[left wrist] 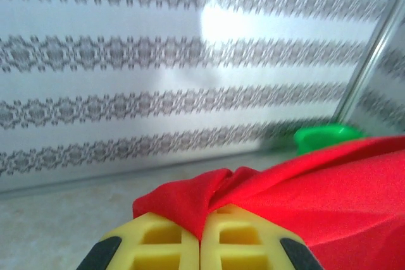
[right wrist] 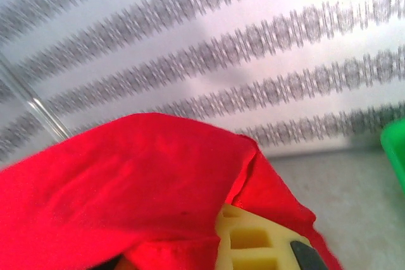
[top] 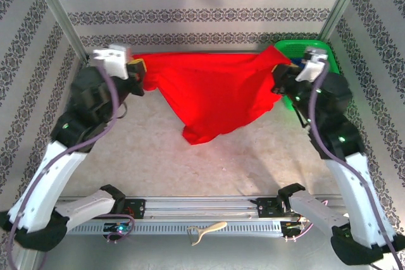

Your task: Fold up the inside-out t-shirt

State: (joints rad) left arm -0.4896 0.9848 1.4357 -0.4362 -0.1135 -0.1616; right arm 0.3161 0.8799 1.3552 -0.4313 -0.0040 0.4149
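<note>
Our left gripper has its two yellow fingers pressed together, with a fold of the inside-out t-shirt nipped in the seam between them. Our right gripper is closed as well. In its wrist view we see one yellow finger with red cloth wrapped over and beside it, so it pinches the shirt's other top corner.

From overhead, the t-shirt stretches between the two grippers along the far side of the table. Its upper edge is pulled nearly straight just in front of the patterned back wall. The rest sags in a rough triangle, and its lowest point lies crumpled on the tabletop, a little left of centre. The side facing us is plain red.

A green basket sits in the far right corner, just behind the right gripper. A cream-coloured hand tool lies at the near edge between the arm bases.
</note>
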